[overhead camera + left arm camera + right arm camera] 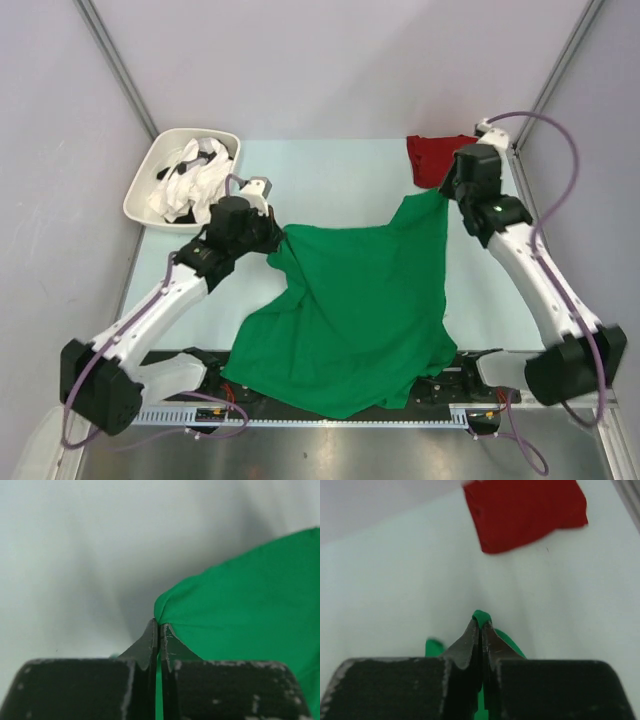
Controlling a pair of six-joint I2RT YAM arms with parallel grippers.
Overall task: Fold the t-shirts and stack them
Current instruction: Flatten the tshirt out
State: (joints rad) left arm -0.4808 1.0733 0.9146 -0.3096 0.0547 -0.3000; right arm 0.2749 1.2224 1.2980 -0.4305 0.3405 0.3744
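Green t-shirt (350,310) hangs between both tools: left tool (159,630) and right tool (481,625) each clamped on a pinch of cloth. Red t-shirt (525,512) sits folded on the table (330,170), just ahead of the right tool. Keep both tools level and taut when you lay it flat.

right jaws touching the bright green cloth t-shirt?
Touching. Right wrist view: right gripper jaws shut on a fold of the bright green cloth t-shirt.

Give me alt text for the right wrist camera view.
The right gripper, jaws shut, pinches a small fold of the green t-shirt above the pale table. Beyond it, at the top of the view, lies the folded dark red t-shirt.
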